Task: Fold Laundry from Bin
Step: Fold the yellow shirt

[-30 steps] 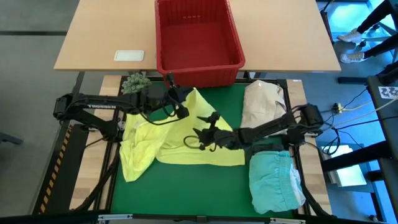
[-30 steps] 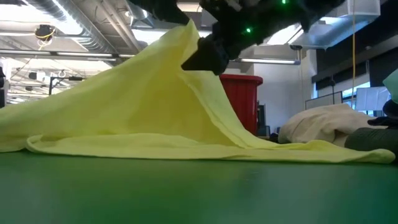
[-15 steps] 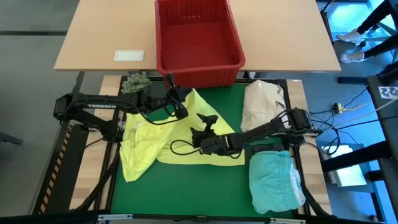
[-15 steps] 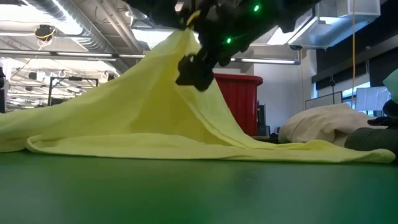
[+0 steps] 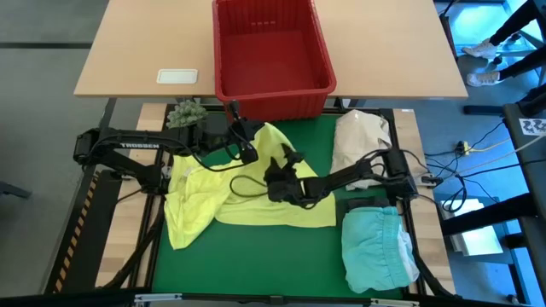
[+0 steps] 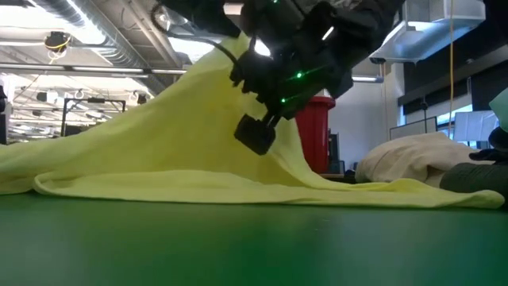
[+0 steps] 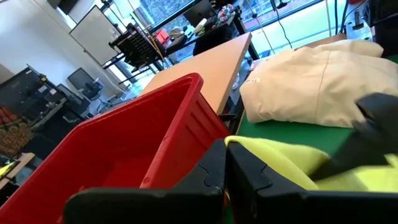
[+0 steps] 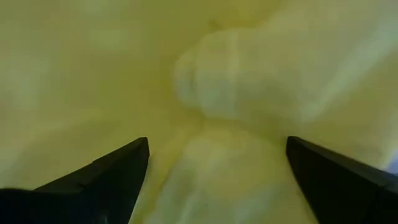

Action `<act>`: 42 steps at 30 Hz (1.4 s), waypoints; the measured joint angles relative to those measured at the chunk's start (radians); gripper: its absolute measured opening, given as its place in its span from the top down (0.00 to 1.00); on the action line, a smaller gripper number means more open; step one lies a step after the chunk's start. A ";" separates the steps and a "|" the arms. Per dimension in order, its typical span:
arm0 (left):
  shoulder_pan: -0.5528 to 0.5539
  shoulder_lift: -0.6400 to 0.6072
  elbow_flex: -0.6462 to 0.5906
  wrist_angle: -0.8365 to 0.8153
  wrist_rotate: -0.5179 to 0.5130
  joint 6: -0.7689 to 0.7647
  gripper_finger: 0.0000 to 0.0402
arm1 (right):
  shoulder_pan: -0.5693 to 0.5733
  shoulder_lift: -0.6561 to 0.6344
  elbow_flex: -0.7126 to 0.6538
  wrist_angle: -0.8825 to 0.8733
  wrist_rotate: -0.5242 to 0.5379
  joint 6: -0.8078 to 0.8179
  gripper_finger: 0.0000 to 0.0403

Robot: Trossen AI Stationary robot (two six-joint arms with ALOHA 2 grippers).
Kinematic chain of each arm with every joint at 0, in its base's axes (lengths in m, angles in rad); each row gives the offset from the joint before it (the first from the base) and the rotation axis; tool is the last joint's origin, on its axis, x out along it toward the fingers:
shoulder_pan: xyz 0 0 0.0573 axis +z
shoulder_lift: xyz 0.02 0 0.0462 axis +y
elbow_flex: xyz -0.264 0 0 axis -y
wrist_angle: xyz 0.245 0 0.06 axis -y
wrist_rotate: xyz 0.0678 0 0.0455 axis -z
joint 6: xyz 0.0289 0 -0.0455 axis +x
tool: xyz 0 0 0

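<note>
Folding yellow garment (image 5: 256, 192) on green tabletop (image 5: 256, 256): my left tool (image 5: 250, 153) pinches its raised edge, right tool (image 5: 281, 175) spread over it; bin (image 5: 271, 51) looks emptied, 1 turquoise garment (image 5: 375, 247) lies aside, fold unfinished

The whole table is taken in at a slant from above by the high view. The low view is set at mat height, facing level toward the red bin (image 6: 316, 131). The same bin is seen beyond the left wrist view's fingers (image 7: 249, 180). Yellow cloth (image 8: 205, 93), very near, is framed between the right wrist view's 2 fingers (image 8: 99, 180).
</note>
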State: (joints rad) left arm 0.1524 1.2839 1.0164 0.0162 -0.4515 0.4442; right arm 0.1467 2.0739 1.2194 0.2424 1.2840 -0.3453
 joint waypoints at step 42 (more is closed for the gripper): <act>0.024 0.000 0.000 -0.113 0.000 -0.031 1.00 | -0.005 -0.117 -0.004 -0.082 -0.466 0.262 0.19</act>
State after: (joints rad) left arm 0.1764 1.2839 1.0164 -0.0965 -0.4515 0.4127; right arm 0.1413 1.9569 1.2156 0.1609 0.8181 -0.0834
